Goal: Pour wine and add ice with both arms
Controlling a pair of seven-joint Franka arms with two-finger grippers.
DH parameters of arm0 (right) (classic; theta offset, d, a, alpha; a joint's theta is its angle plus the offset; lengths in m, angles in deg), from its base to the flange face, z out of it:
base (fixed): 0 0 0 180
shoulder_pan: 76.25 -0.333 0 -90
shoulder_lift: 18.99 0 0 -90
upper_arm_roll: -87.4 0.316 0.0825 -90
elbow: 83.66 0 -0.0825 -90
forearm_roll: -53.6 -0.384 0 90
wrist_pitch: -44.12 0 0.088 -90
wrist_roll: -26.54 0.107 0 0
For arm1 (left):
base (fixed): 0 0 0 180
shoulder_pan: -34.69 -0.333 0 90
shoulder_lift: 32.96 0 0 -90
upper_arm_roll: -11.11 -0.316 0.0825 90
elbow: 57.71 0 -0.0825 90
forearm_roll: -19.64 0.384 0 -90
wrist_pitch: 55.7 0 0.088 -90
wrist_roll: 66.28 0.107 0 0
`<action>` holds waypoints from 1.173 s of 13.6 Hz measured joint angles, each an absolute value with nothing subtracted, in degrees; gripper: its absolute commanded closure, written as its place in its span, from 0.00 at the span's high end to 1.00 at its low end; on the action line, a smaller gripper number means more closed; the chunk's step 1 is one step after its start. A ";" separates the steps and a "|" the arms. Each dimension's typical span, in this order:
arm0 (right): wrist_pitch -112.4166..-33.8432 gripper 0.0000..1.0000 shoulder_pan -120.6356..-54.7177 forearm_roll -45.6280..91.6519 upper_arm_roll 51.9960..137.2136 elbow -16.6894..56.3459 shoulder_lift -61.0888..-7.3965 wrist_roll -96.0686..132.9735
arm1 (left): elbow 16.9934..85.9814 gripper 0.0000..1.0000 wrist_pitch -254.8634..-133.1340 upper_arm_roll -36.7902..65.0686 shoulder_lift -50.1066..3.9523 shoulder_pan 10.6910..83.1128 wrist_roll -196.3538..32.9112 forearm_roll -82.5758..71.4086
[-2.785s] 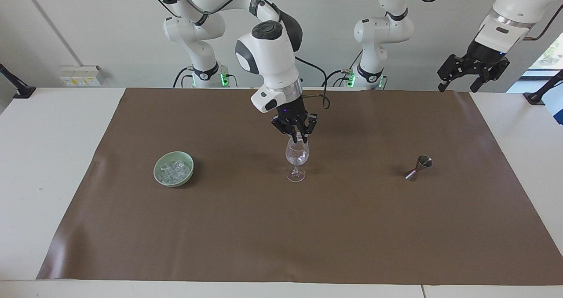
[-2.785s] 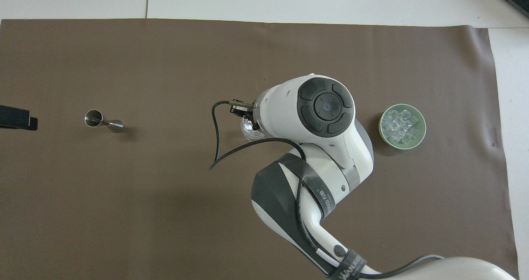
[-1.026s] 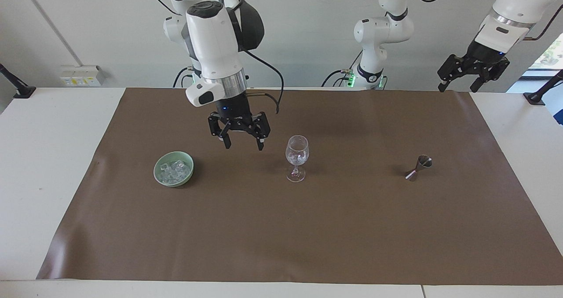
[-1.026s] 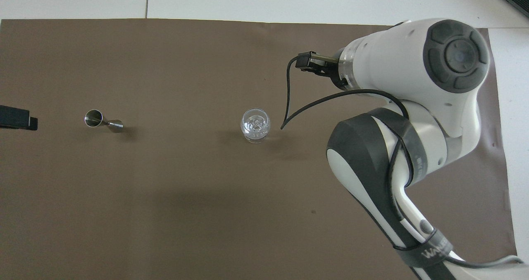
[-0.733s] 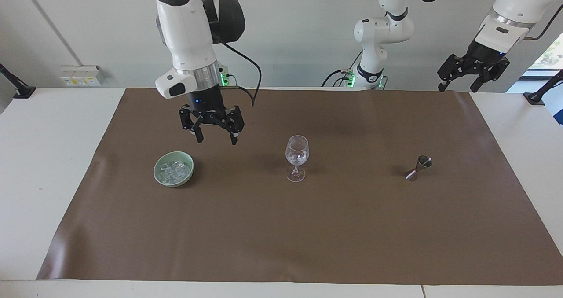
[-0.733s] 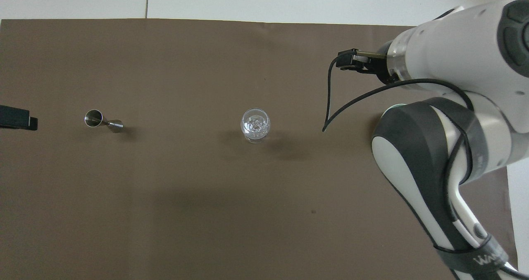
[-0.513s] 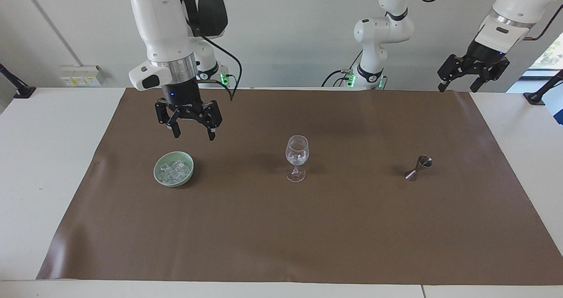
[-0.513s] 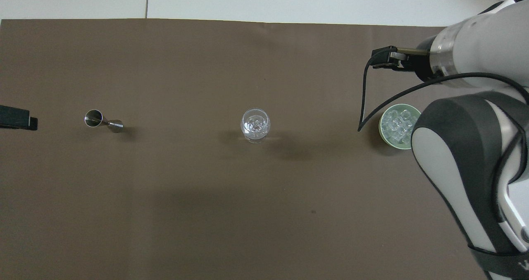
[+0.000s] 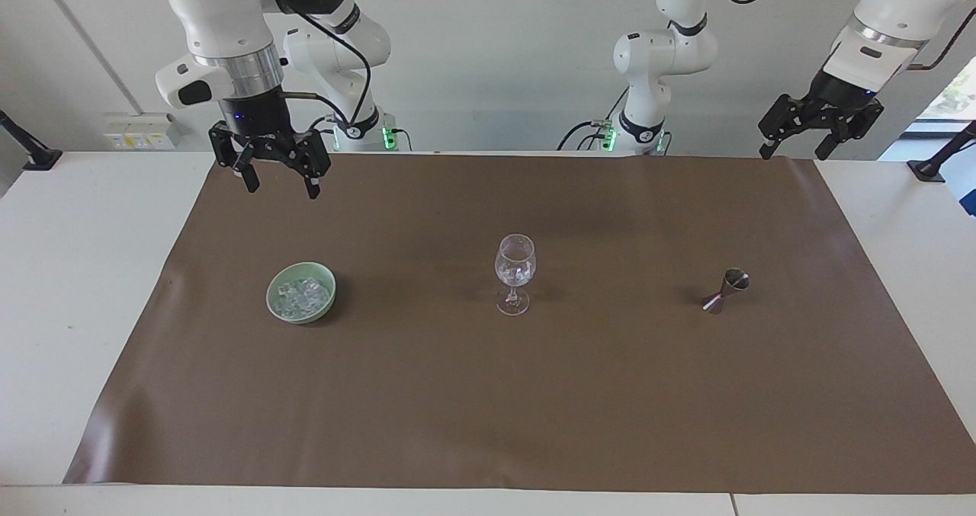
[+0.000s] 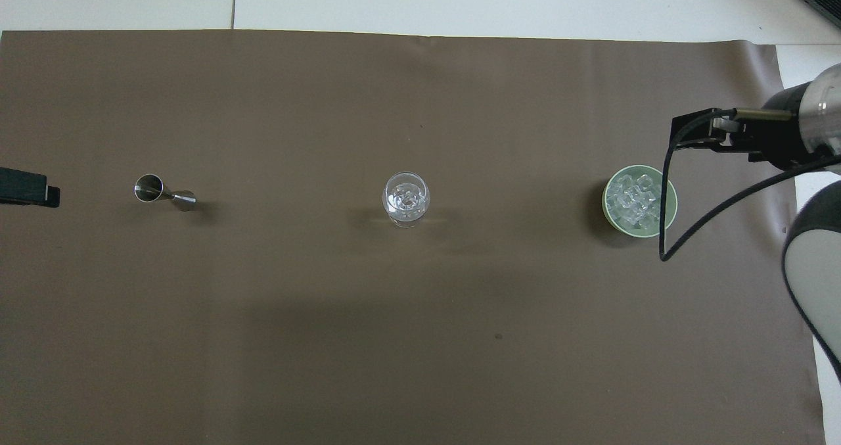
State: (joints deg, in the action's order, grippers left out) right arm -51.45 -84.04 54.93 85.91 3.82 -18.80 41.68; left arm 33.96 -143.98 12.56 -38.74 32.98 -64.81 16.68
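A clear stemmed wine glass [image 9: 515, 272] [image 10: 406, 198] stands mid-mat with a few small ice cubes in its bowl. More ice [image 9: 302, 295] [image 10: 633, 199] is heaped in a green bowl [image 9: 303, 318] [image 10: 606, 203] toward the right arm's end. My right gripper [image 9: 281, 190] hangs open and empty, high over the mat's corner by its base. At the other end my left gripper [image 9: 793, 152] waits, open and empty, raised over the mat's edge. No wine shows in either view.
A steel jigger [image 9: 726, 290] [image 10: 164, 192] stands upright on the brown mat [image 9: 534, 409] toward the left arm's end. In the overhead view the right arm's looping black cable [image 10: 667, 188] overhangs the bowl's rim.
The right gripper, open, has left the glass, passed above the bowl and risen toward the right arm's base. The left arm has not moved.
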 measured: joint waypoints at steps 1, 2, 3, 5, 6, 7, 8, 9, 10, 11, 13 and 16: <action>-48.87 1.00 -84.02 54.62 85.37 3.81 -17.74 41.01 | 33.96 1.00 -143.98 12.56 -38.74 32.98 -64.81 16.69; -46.37 1.00 -83.98 54.41 84.56 3.83 -16.80 39.95 | 33.96 1.00 -143.98 12.56 -38.74 32.98 -64.81 16.68; -44.26 1.00 -83.80 54.21 83.63 3.87 -16.13 38.54 | 33.96 1.00 -143.98 12.56 -38.74 32.98 -64.81 16.69; -41.77 1.00 -81.64 53.82 82.48 4.11 -15.57 35.42 | 33.96 1.00 -143.98 12.56 -38.74 32.98 -64.81 16.68; -41.34 1.00 -80.60 53.60 82.07 4.30 -15.55 34.43 | 33.96 1.00 -143.98 12.56 -38.74 32.98 -64.81 16.68; -41.31 1.00 -80.05 53.42 81.78 4.62 -15.55 33.97 | 33.96 1.00 -143.98 12.56 -38.74 32.98 -64.81 16.68; -41.31 1.00 -79.87 53.26 81.67 4.93 -15.55 33.95 | 33.96 1.00 -143.98 12.56 -38.74 32.97 -64.81 16.68; -41.31 1.00 -79.88 53.20 81.73 5.18 -15.56 33.95 | 33.96 1.00 -143.98 12.56 -38.74 32.97 -64.81 16.68; -41.31 1.00 -79.89 53.19 81.84 5.34 -15.56 33.95 | 33.96 1.00 -143.98 12.56 -38.74 32.97 -64.81 16.68; -41.31 1.00 -79.90 53.19 81.92 5.46 -15.56 33.95 | 33.96 1.00 -143.98 12.56 -38.74 32.97 -64.81 16.68; -41.44 1.00 -79.90 53.20 81.94 5.59 -15.56 33.95 | 33.96 1.00 -143.98 12.56 -38.74 32.97 -64.81 16.68; -41.59 1.00 -79.91 53.20 81.95 5.66 -15.55 33.95 | 33.96 1.00 -143.96 12.63 -38.74 32.97 -64.81 16.63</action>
State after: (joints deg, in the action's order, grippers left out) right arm -41.59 -79.91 53.20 81.95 5.66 -15.55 33.95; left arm 33.96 -143.96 12.63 -38.74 32.97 -64.81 16.63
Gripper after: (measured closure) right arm 0.000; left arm 0.000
